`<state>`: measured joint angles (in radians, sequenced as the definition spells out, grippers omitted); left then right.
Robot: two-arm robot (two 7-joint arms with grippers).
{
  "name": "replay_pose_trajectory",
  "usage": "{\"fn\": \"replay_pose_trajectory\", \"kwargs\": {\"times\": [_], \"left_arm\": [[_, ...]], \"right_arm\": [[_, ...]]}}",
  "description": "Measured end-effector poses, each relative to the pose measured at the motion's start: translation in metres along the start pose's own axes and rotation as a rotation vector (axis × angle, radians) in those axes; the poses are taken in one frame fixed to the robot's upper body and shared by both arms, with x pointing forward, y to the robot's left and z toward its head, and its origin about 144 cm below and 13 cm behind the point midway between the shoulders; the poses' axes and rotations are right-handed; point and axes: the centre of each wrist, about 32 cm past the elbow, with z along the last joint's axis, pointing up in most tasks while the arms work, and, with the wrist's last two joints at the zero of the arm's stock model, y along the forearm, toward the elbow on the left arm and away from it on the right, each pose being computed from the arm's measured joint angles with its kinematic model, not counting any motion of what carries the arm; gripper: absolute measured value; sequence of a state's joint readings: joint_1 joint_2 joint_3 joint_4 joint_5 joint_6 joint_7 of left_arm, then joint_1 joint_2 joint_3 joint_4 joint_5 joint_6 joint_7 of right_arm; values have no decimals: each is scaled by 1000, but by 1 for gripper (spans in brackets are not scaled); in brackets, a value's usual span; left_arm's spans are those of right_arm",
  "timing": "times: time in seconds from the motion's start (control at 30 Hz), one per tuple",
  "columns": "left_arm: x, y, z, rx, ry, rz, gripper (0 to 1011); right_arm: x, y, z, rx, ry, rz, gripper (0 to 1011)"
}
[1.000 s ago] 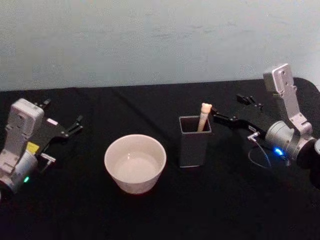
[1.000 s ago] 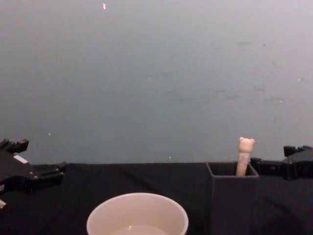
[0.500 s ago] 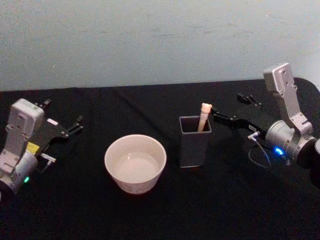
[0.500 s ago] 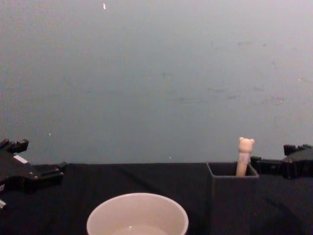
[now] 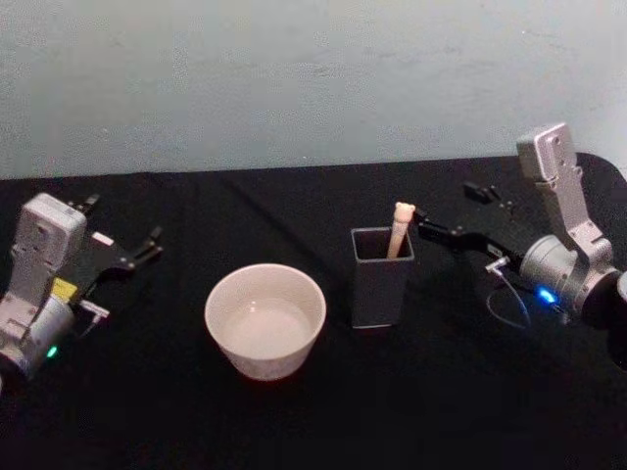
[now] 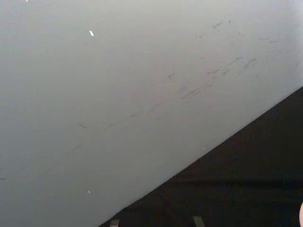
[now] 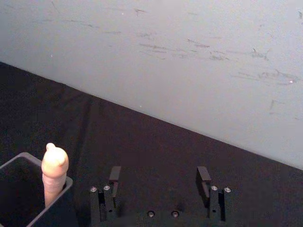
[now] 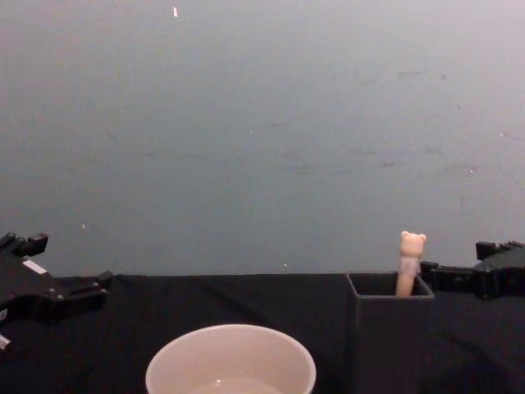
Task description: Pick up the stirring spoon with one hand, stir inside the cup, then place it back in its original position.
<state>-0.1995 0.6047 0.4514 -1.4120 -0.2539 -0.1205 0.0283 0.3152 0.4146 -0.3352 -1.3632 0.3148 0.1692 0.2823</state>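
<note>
While the stirring spoon [image 5: 400, 227] stands in the holder [image 5: 381, 278], right gripper [image 5: 448, 212] just beside — fingers spread, empty

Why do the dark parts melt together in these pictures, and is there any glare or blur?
Head view: soft, slightly blurry; the black tablecloth swallows shadows, and the right claw nearly vanishes against it. Chest view: the wide cream round cup stands out, evenly lit, no glare. Right wrist view: the beige bear-topped stirring spoon looks soft-edged; wall scuffs show clearly.
</note>
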Motion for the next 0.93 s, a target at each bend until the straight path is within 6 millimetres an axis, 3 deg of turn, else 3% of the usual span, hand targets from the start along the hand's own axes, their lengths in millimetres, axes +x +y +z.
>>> {"fn": "replay_pose_trajectory", "kwargs": {"times": [0.93], "left_arm": [[0,0,0,0,0,0,1001]], "right_arm": [[0,0,0,0,0,0,1002]]}}
